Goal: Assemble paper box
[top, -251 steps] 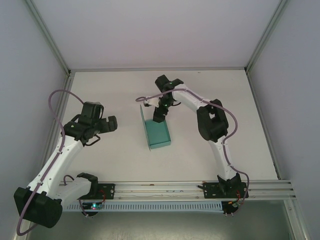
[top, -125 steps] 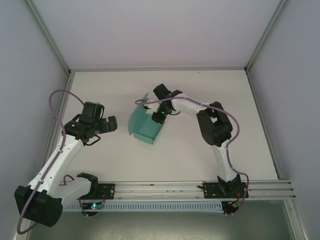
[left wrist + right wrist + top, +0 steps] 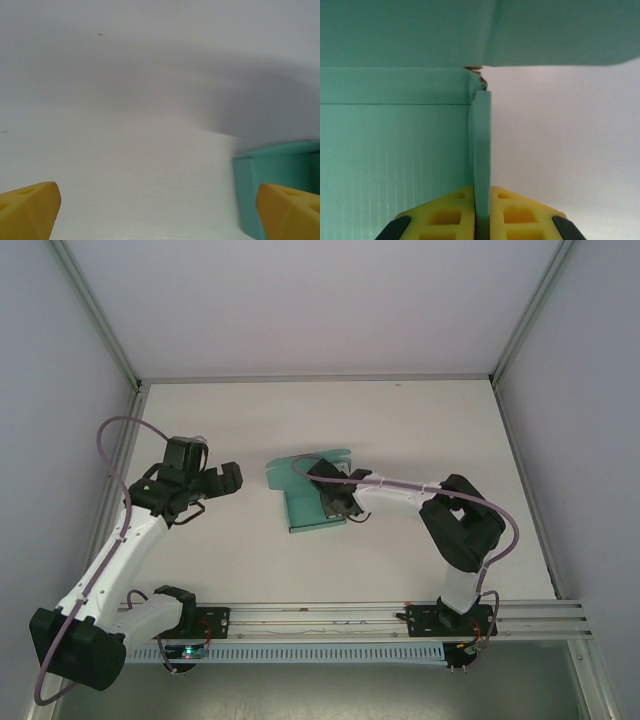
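Note:
The teal-green paper box point(image 3: 303, 502) lies partly folded near the middle of the white table, one flap raised at its far end. My right gripper point(image 3: 334, 502) is shut on the box's upright side wall point(image 3: 481, 150); the yellow fingers point(image 3: 445, 215) pinch that thin card from both sides. My left gripper point(image 3: 222, 480) hovers to the left of the box, apart from it, wide open with nothing between its yellow fingertips point(image 3: 27, 207). In the left wrist view a teal edge of the box point(image 3: 277, 165) shows at the right.
White table point(image 3: 430, 430) with walls on three sides and a metal rail point(image 3: 330, 615) along the near edge. Cables loop off both arms.
The right arm swung down and toward the near side, dragging and turning the box; its gripper went from open to shut on the side wall. The left gripper shifted slightly right.

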`<state>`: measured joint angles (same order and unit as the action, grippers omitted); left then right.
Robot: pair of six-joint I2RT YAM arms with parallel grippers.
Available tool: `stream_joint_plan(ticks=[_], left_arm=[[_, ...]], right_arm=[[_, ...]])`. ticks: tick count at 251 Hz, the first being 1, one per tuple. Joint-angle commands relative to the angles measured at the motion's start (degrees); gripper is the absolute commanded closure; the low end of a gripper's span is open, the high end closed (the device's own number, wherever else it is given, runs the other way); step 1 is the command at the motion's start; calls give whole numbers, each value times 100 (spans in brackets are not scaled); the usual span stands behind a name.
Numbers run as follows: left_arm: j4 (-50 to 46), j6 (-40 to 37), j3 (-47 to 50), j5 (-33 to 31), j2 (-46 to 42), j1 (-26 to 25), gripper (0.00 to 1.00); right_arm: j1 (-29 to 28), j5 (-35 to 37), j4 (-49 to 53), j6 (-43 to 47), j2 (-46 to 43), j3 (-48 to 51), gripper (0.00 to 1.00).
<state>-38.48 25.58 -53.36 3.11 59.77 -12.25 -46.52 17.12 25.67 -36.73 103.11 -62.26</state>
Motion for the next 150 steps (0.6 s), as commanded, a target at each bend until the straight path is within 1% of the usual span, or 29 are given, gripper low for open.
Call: stream_joint_plan(ticks=[1,6,16,27,37,46,54,62,74,85,97,115,130,140,150], left_arm=[[561,-281,-139,1167,195,57,0],[612,-328,-129,1311,229,58,0],[656,-453,-124,1539,299,56,0],[694,-563,-143,1737,371,56,0],[757,-707,-139,1932,439,63,0],[803,-878,-148,2121,504,58,0],[875,-1076,-129,2327,563,56,0],[977,-1333,-84,2590,619,57,0],[1155,-1632,-34,2869,720,57,0],[1239,-1934,-79,3027,839,56,0],[1253,-2371,-181,3226,979,57,0],[952,-2954,-533,3392,1257,62,0],[567,-3470,-918,3377,1514,56,0],[337,-3762,-1135,3382,1696,56,0],[85,-4099,-1367,3481,1898,59,0]], right_arm=[[-197,499,-159,-1296,-433,311,82],[-244,525,-233,-1285,-520,348,78],[-294,616,-294,-1251,-681,366,64],[-275,722,-253,-1206,-871,356,54],[-238,860,-178,-1104,-1053,343,43],[-189,1014,-105,-939,-1239,338,37],[-151,1101,-83,-663,-1421,350,30],[-101,1135,-115,-307,-1627,406,18],[41,921,-389,618,-1933,536,3],[221,610,-662,1535,-2246,669,2],[457,-285,-1017,2872,-2565,819,2],[841,-1451,-1123,4455,-2940,950,2],[1136,-1975,-1007,5303,-3095,904,1],[1425,-2577,-849,5844,-3102,813,1],[1723,-3139,-727,6172,-3044,670,1]])
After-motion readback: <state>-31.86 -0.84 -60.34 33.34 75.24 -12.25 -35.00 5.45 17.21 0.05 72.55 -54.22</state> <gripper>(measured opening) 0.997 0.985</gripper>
